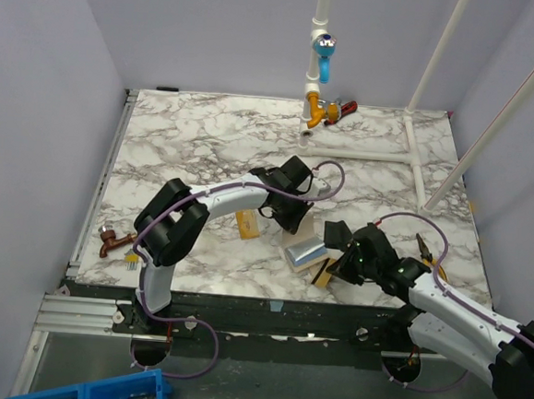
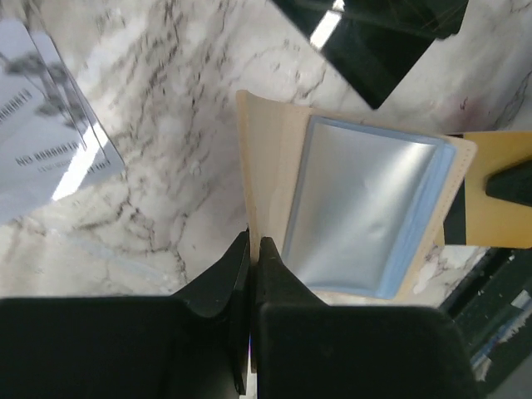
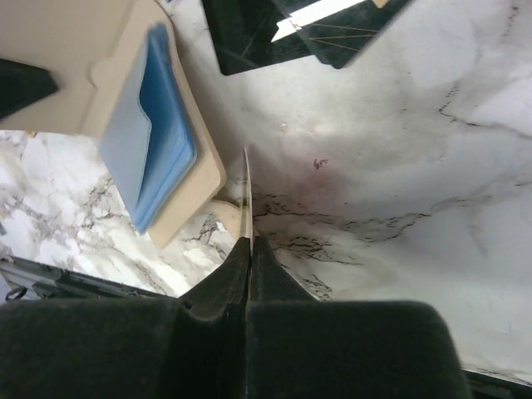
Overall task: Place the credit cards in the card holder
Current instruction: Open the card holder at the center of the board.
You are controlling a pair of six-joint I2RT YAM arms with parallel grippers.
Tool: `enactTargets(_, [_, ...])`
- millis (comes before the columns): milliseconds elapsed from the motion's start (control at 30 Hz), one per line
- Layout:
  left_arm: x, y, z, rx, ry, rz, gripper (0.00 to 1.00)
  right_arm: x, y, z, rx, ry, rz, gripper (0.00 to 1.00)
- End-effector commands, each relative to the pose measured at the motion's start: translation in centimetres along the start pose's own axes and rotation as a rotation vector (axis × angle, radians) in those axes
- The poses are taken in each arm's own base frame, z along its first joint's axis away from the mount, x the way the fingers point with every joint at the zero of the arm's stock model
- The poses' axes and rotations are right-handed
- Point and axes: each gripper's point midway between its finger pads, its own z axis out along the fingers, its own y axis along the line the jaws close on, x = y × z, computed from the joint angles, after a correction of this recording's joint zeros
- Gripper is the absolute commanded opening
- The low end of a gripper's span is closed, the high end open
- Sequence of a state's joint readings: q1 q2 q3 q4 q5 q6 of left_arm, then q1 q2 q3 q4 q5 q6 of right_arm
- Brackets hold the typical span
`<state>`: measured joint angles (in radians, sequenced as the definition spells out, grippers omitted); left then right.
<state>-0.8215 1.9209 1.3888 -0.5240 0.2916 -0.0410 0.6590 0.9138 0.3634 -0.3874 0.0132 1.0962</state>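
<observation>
A white marble table [image 1: 207,139] with grey veins fills the view from above. Near its front middle the card holder [image 1: 307,253] lies open, its shiny light-blue pockets facing up. The left gripper [image 2: 253,249] is closed tight on the edge of its beige flap. The right gripper [image 3: 249,245] pinches the gold-orange card [image 2: 499,216], seen edge-on from its own wrist, just beside the holder's far side. The black card [image 2: 374,41] lies flat near the holder. The pale silver card [image 2: 41,125] lies on the opposite side.
</observation>
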Motion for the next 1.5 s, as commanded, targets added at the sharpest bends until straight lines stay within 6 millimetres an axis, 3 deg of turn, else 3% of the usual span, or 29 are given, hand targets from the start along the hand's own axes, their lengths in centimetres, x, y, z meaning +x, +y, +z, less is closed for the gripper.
enactTargets(0, [4.4,-2.6,-1.2,0.174,0.118,-0.166,0.00,0.6,-0.4,-0.6,-0.033,0.021,-0.090,0.01])
enactTargets(400, [3.6,-1.5,-2.8,0.076,0.064,-0.162,0.00,-1.3,5.7,-3.4,-0.281,-0.043,-0.183,0.01])
enactTargets(767, [3.8,-0.9,-2.6,0.042,0.059,-0.161,0.00,-1.5,6.3,-4.5,-0.298,-0.051,-0.194,0.01])
enactTargets(1133, [3.6,-0.3,-2.9,0.000,0.041,-0.159,0.00,-3.5,7.2,-6.7,-0.298,-0.142,-0.170,0.01])
enactTargets(1267, [3.7,-0.5,-2.8,0.003,0.046,-0.158,0.00,-0.7,8.2,-5.1,-0.376,0.017,-0.227,0.01])
enactTargets(1467, [3.9,-0.4,-2.4,-0.006,0.060,-0.158,0.01,4.1,6.5,-1.8,-0.374,0.286,-0.268,0.01])
